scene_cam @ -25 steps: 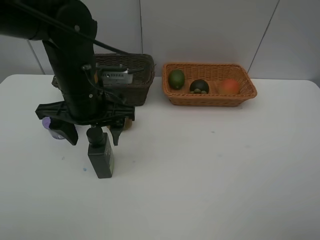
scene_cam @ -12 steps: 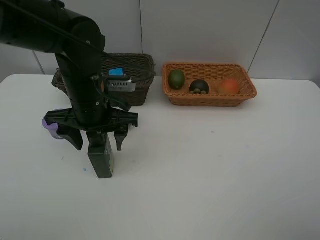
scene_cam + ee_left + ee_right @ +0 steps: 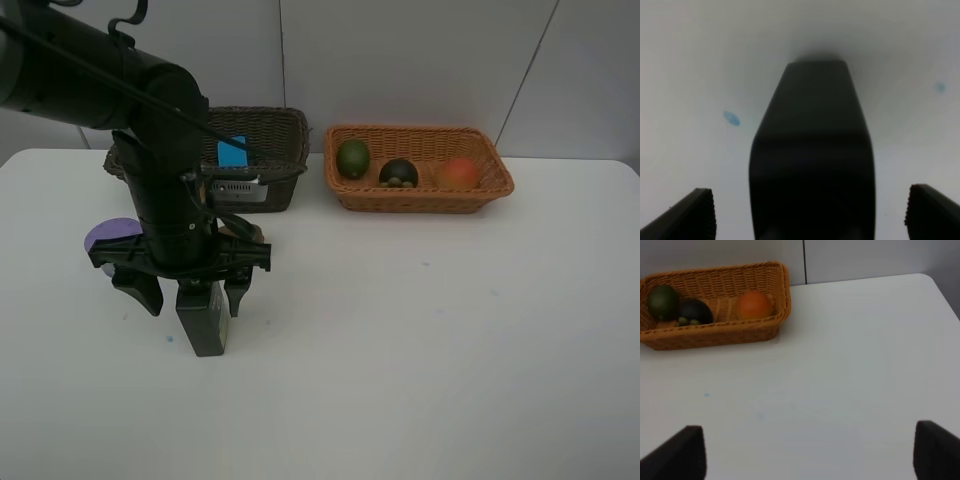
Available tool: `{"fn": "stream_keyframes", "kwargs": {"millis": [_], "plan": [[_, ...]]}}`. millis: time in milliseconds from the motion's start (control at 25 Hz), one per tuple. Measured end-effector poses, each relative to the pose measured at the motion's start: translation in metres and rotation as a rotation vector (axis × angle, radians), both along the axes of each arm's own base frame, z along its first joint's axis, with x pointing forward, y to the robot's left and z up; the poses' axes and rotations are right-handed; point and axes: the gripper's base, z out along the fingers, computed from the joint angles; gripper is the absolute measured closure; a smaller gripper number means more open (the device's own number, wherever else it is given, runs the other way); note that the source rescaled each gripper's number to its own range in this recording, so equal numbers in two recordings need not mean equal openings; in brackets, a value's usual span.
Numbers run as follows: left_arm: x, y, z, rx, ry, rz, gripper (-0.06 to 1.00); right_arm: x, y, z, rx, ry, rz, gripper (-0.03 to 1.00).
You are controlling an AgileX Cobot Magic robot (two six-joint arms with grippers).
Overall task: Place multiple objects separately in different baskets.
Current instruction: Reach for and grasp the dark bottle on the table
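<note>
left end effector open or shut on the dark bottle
Open: left end effector fingers stand clear of the dark green pump bottle, table showing between.

No writing is legible anywhere. The dark green pump bottle [image 3: 204,326] is too dim to read; likewise the arm's grey box [image 3: 238,190].

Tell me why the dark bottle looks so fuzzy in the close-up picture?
Left wrist view: the dark bottle sits very near the lens, so it blurs. Exterior high view: it looks sharp, with only faint shadows on the table. Right wrist view: the orange basket is slightly soft.
</note>
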Motion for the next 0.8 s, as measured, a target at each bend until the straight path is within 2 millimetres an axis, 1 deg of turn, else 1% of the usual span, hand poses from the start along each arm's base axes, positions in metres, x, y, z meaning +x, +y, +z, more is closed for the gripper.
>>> {"fn": "stream_keyframes", "kwargs": {"millis": [440, 480, 520, 560, 600, 640, 680, 720, 760, 800], "plan": [[0.0022, -0.0018, 0.0001, -0.018, -0.025, -0.034, -0.06, 0.0000, 0.0000, 0.0000, 0.000, 0.000, 0.000, -0.03], [0.0022, -0.0018, 0.0001, -0.018, -0.025, -0.034, -0.05, 0.0000, 0.0000, 0.0000, 0.000, 0.000, 0.000, -0.03], [0.0022, -0.0018, 0.0001, -0.018, -0.025, -0.034, -0.02, 0.0000, 0.0000, 0.0000, 0.000, 0.000, 0.000, -0.03], [0.0022, -0.0017, 0.0001, -0.017, -0.024, -0.034, 0.04, 0.0000, 0.0000, 0.0000, 0.000, 0.000, 0.000, -0.03], [0.0018, -0.0014, 0.0001, -0.014, -0.020, -0.034, 0.17, 0.0000, 0.0000, 0.0000, 0.000, 0.000, 0.000, -0.03], [0.0014, -0.0011, 0.0001, -0.011, -0.016, -0.030, 0.38, 0.0000, 0.0000, 0.0000, 0.000, 0.000, 0.000, -0.03], [0.0008, -0.0006, 0.0000, -0.006, -0.009, -0.023, 0.67, 0.0000, 0.0000, 0.0000, 0.000, 0.000, 0.000, -0.03], [0.0007, 0.0000, 0.0000, -0.003, -0.005, -0.020, 0.93, 0.0000, 0.0000, 0.0000, 0.000, 0.000, 0.000, -0.03], [0.0006, 0.0000, 0.0000, -0.003, -0.004, -0.017, 0.94, 0.0000, 0.0000, 0.0000, 0.000, 0.000, 0.000, -0.03], [0.0005, 0.0000, 0.0000, -0.003, -0.003, -0.017, 0.92, 0.0000, 0.0000, 0.0000, 0.000, 0.000, 0.000, -0.03]]}}
